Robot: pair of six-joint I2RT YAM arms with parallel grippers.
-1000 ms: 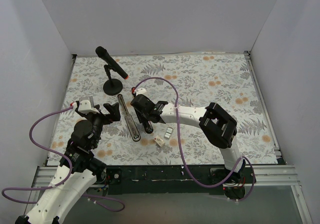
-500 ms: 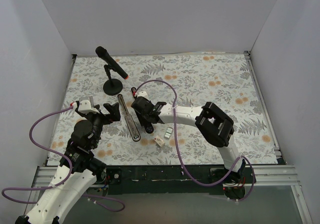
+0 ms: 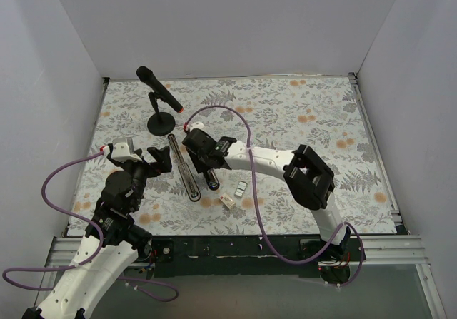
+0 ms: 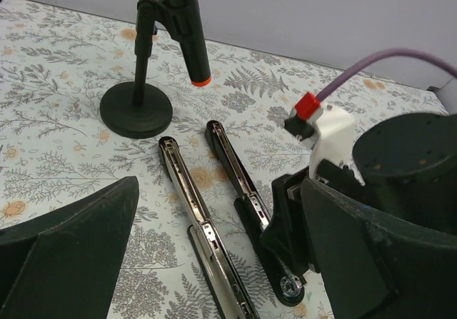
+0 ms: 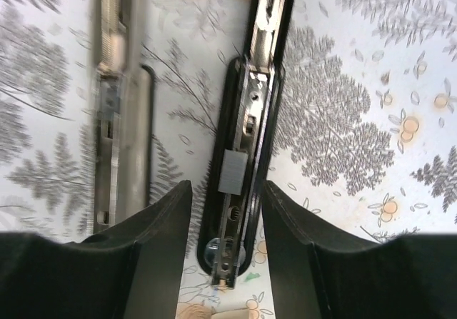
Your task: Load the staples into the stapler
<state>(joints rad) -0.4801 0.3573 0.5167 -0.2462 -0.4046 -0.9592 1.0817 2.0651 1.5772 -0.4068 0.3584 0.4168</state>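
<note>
Two staplers lie opened flat left of centre, side by side. In the right wrist view a small grey staples block (image 5: 233, 170) rests in the metal channel of the right stapler's black half (image 5: 260, 83). My right gripper (image 5: 227, 219) is open and straddles that half, with its fingers (image 5: 161, 226) apart from the block. From above, my right gripper (image 3: 207, 168) hangs over the black half. More staples (image 3: 241, 188) and their tan box (image 3: 227, 200) lie just to the right. My left gripper (image 3: 156, 163) waits wide open left of the staplers.
A black microphone (image 3: 158, 89) on a round stand (image 3: 161, 124) is behind the staplers, and it is close in the left wrist view too, as the microphone (image 4: 182, 26). White walls enclose the floral mat (image 3: 321, 133). The right arm's purple cable (image 3: 235, 119) arcs over the middle.
My right gripper has stayed over the right stapler's black half, and its jaws have widened a little. The left arm has not moved.
</note>
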